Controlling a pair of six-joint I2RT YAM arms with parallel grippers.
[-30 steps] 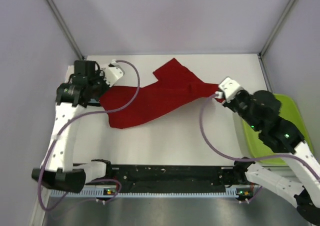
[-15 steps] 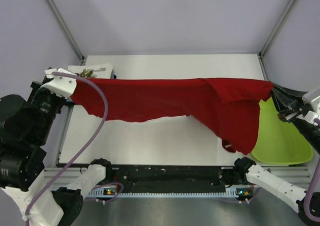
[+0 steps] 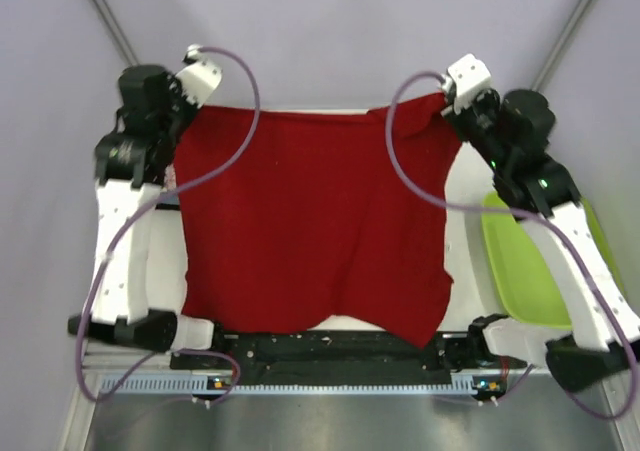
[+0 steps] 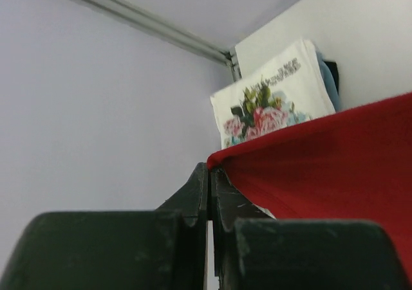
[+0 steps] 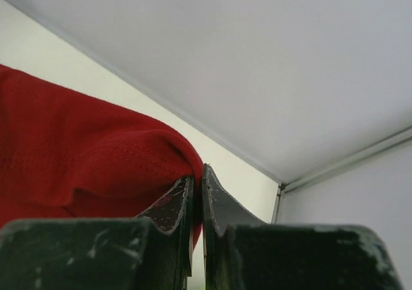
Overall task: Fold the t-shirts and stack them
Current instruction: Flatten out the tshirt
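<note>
Red t-shirt [image 3: 310, 221] spread open over the table [image 3: 462, 251], hem nearest the arm bases. Far corners pinched by the left gripper [image 4: 209, 174] and right gripper [image 5: 198, 174], jaws clamped on cloth. Beyond the left gripper: folded floral t-shirt [image 4: 270, 103] atop a blue t-shirt [image 4: 329, 87].

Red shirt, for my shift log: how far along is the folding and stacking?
Done: a folded floral shirt lies stacked on a blue shirt. In hand: left gripper and right gripper are each shut on the red shirt, holding it spread. Left: folding and stacking it.
</note>
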